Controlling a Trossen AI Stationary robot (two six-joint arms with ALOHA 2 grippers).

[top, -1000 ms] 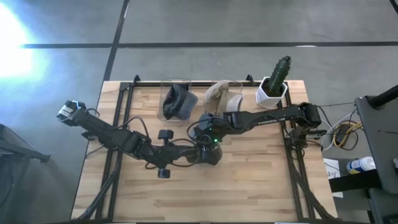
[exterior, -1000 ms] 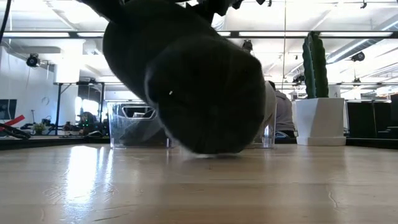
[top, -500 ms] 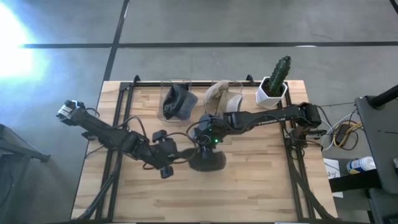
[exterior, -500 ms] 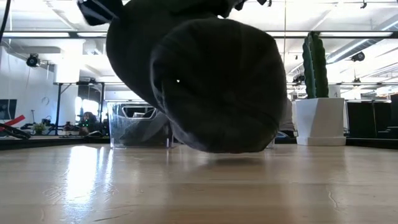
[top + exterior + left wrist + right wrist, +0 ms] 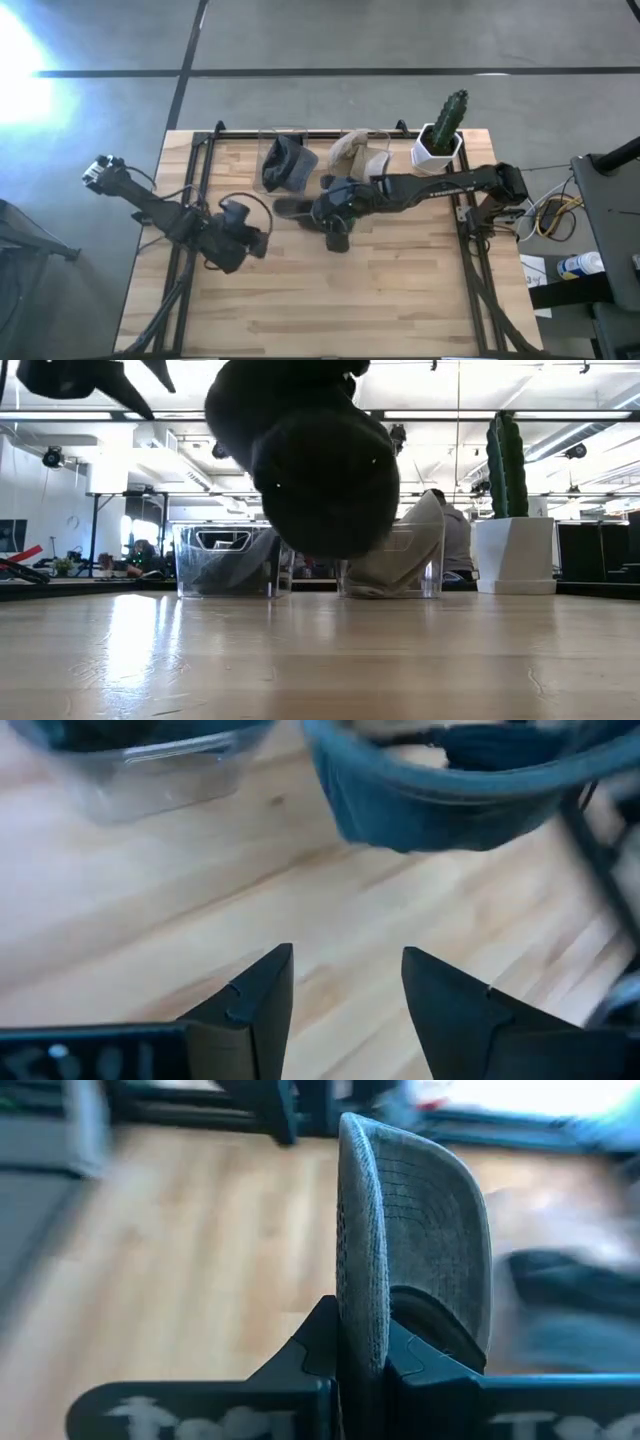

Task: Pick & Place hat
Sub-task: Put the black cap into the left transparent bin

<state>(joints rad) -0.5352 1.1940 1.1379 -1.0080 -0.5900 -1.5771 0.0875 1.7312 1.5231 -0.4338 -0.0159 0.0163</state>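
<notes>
A dark grey hat (image 5: 310,470) hangs clear of the wooden table (image 5: 400,290) near its middle, with my right gripper (image 5: 332,208) (image 5: 365,1345) shut on it. My left gripper (image 5: 260,240) (image 5: 345,980) stands open over bare wood left of the hat, touching nothing. In the left wrist view the hat (image 5: 440,790) shows ahead of the open fingers. My right gripper pinches the hat's brim (image 5: 362,1280) between its two fingers, and the brim stands edge-on between them. The fingers come from the table's right side. The hat hangs lifted clear of the table (image 5: 320,660).
Two clear bins stand at the far edge: one (image 5: 283,165) holds a dark hat, the other (image 5: 360,155) a beige one. A cactus in a white pot (image 5: 440,135) stands at the far right. Black frame rails run along the table's sides.
My left gripper has let go of the hat and drawn back toward the table's left edge. My right gripper has raised the hat, which hung just above the table before and now hangs higher, shifted a little toward the far edge.
</notes>
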